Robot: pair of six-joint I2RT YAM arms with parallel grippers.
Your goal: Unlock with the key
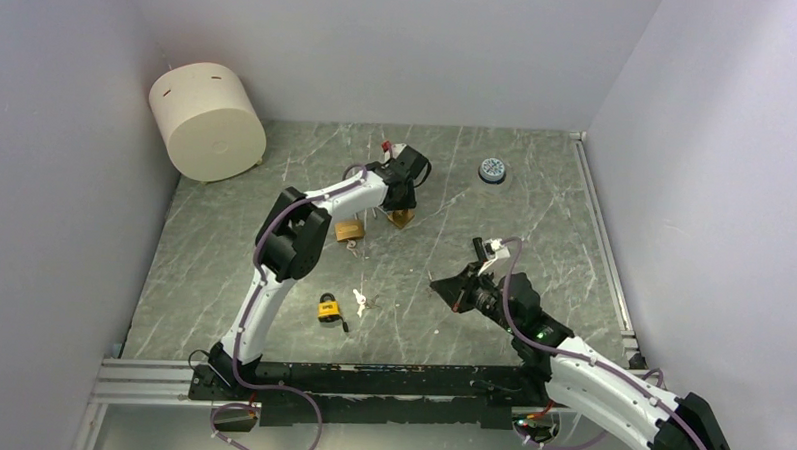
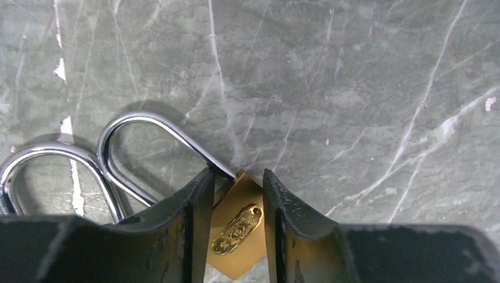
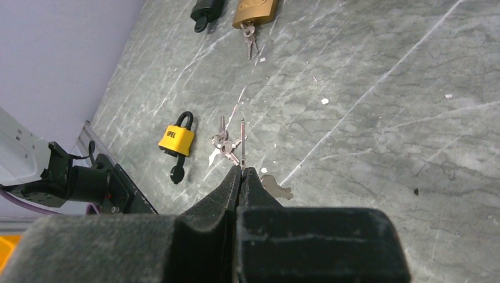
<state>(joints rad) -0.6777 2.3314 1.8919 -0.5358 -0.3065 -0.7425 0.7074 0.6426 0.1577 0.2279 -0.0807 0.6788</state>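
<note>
Left pincer (image 2: 237, 177) straddles the brass padlock (image 2: 236, 236) lying on the desk (image 2: 354, 88), one jaw at each flank; we cannot tell if they press. Right pincer (image 3: 240, 170) pinches a thin key (image 3: 242, 138).

Soft, even light — faint shadows, wrist views blurred up close.

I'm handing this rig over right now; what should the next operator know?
Left end effector: straddles the brass padlock, fingers at both sides of its body; firm grip unclear.
Right end effector: shut on a thin key, hovering apart from that lock.
Done: key in hand, lock bracketed.
To do: bring key to keyhole, insert, turn.
Also nearby: yellow padlock and loose keys.
</note>
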